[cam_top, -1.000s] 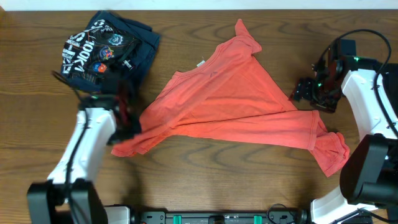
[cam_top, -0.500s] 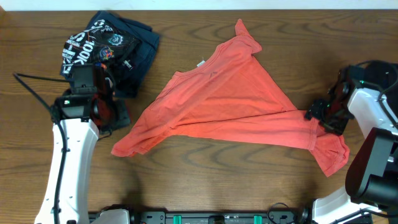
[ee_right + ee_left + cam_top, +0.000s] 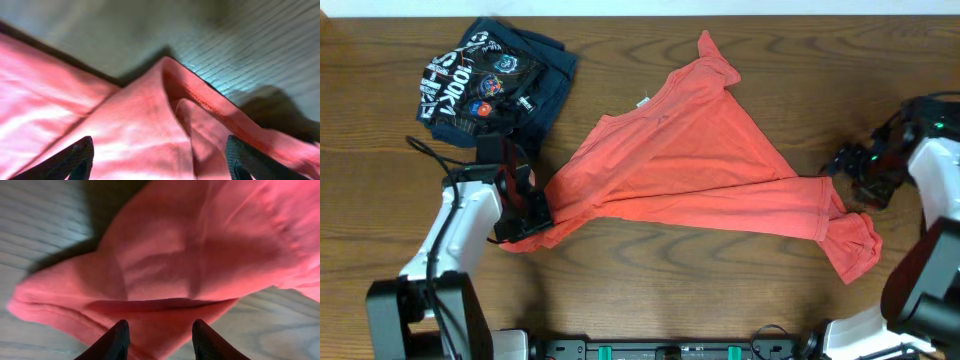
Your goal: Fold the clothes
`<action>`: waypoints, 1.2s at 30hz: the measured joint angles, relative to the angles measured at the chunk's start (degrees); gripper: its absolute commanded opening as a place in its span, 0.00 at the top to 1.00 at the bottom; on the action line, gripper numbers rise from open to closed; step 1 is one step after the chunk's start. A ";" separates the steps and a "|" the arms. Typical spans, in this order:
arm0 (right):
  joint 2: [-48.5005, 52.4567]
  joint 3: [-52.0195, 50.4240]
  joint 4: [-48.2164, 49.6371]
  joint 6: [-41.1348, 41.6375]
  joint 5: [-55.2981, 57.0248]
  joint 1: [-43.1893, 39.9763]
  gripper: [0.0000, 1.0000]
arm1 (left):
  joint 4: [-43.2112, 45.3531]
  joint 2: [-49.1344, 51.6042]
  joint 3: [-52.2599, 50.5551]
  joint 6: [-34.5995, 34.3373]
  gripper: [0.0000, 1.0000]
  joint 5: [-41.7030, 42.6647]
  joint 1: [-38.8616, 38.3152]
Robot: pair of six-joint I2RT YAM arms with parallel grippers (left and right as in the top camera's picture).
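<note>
white block letters on the navy garment (image 3: 495, 80) seem to read "100K", set slantwise near its left edge. the smaller print and round badges beside them are too small to read. the white neck tag (image 3: 642, 103) on the coral shirt (image 3: 690, 160) shows nothing legible.

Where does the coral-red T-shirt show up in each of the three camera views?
Overhead: the coral-red T-shirt lies across the middle, from lower left to lower right.
Left wrist: the shirt fills most of the picture.
Right wrist: the shirt covers the bottom and left, with a hemmed corner near the centre.
Shared landmark: the wooden table, bare beside the shirt in all three.
</note>
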 measured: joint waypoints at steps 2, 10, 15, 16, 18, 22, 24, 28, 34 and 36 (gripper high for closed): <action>-2.56 1.22 -2.01 -0.09 -0.92 -0.15 0.16 | 1.18 1.25 -0.70 0.02 0.53 -0.02 0.00; -6.62 1.46 -8.66 -3.19 -2.45 -0.13 0.15 | 5.81 4.87 -3.06 -0.87 0.65 -3.39 0.00; -6.62 1.46 -8.13 -4.15 -3.17 -0.13 0.15 | -1.25 2.67 0.09 -0.42 0.54 -3.74 0.00; -6.62 1.46 -8.15 -4.20 -3.30 -0.13 0.15 | -1.77 1.62 1.09 0.02 0.52 -3.80 0.00; -6.62 1.46 -8.13 -4.33 -3.63 -0.13 0.15 | -1.09 -0.85 2.67 0.22 0.50 -4.44 0.00; -6.62 1.46 -8.74 -4.42 -3.93 -0.13 0.15 | 1.88 -3.04 3.63 0.46 0.46 -7.32 0.00; -6.62 1.46 -9.11 -4.55 -3.96 -0.13 0.14 | 4.04 -2.16 3.28 0.50 0.44 -8.83 0.00; -6.62 1.46 -9.35 -4.59 -4.09 -0.13 0.14 | 6.80 2.29 1.99 0.48 0.44 -11.32 0.00; -6.62 1.11 -9.40 -4.59 -4.11 -0.13 0.14 | 9.01 8.00 1.20 0.48 0.62 -12.72 0.07; -6.62 1.11 -9.42 -4.61 -4.13 -0.13 0.14 | 8.55 8.63 1.20 0.66 0.87 -12.61 0.07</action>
